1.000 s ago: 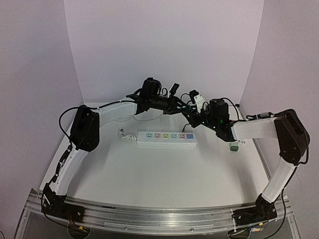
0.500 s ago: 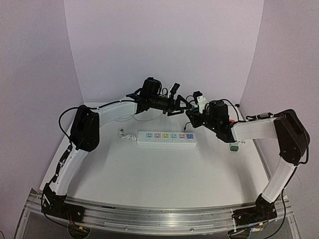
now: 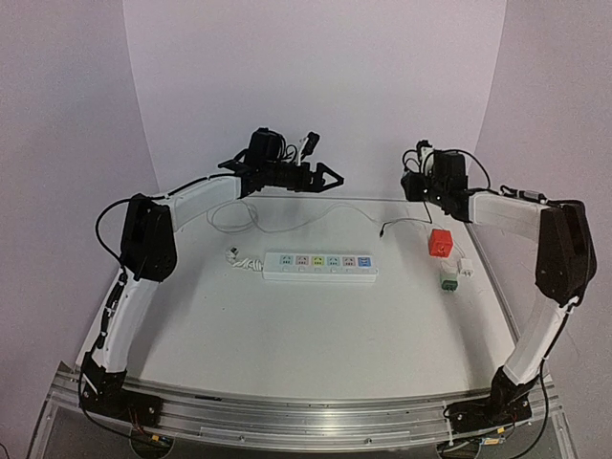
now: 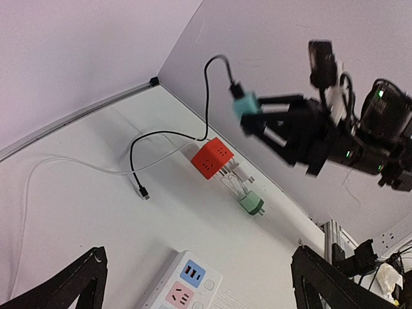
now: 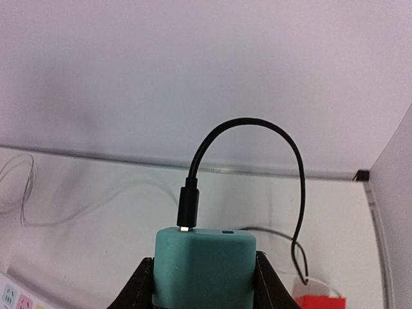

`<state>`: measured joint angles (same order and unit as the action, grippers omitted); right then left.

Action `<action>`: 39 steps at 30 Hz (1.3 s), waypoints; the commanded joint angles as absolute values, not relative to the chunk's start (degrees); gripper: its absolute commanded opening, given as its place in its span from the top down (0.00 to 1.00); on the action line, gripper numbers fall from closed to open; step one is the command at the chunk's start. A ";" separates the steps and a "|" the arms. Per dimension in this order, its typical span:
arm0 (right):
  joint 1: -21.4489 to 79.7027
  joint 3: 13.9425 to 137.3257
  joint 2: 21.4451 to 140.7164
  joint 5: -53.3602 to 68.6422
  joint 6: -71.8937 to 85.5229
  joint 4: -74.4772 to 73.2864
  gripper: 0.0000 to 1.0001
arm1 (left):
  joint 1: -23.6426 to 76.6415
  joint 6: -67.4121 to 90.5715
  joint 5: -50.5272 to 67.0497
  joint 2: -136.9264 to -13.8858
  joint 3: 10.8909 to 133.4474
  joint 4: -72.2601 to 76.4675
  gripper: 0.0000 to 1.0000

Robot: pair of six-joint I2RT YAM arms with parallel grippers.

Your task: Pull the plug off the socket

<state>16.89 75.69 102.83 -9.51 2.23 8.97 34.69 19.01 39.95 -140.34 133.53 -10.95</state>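
Observation:
The socket, a long white power strip (image 3: 320, 266) with coloured outlet labels, lies flat mid-table; none of its outlets holds a plug. Its end shows in the left wrist view (image 4: 187, 290). My right gripper (image 5: 205, 283) is shut on a teal plug (image 5: 205, 267) and holds it in the air above the back right of the table, away from the strip. A black cable (image 5: 296, 193) runs from the plug down to the table. The left wrist view also shows the plug (image 4: 244, 105). My left gripper (image 4: 199, 254) is open and empty, raised behind the strip (image 3: 330, 178).
A red cube adapter (image 3: 440, 242), a green adapter (image 3: 448, 280) and a small white one (image 3: 466, 268) sit at the right. The black cable's loose end (image 3: 381, 232) and a thin white cable (image 3: 239, 220) lie behind the strip. The strip's white cord (image 3: 239, 260) is bundled at its left end.

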 commanded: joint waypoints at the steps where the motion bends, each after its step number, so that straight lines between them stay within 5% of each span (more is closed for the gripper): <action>1: 16.22 85.67 103.26 -2.70 -4.46 7.73 1.00 | 35.32 14.85 39.10 -135.49 136.01 -11.99 0.00; 20: 16.22 61.64 102.69 -9.02 5.09 -4.29 1.00 | 34.28 14.10 41.24 -135.43 134.84 -13.06 0.00; 39: 16.20 71.18 110.76 -14.00 10.13 -25.13 1.00 | 33.53 15.27 42.13 -135.40 133.97 -12.32 0.01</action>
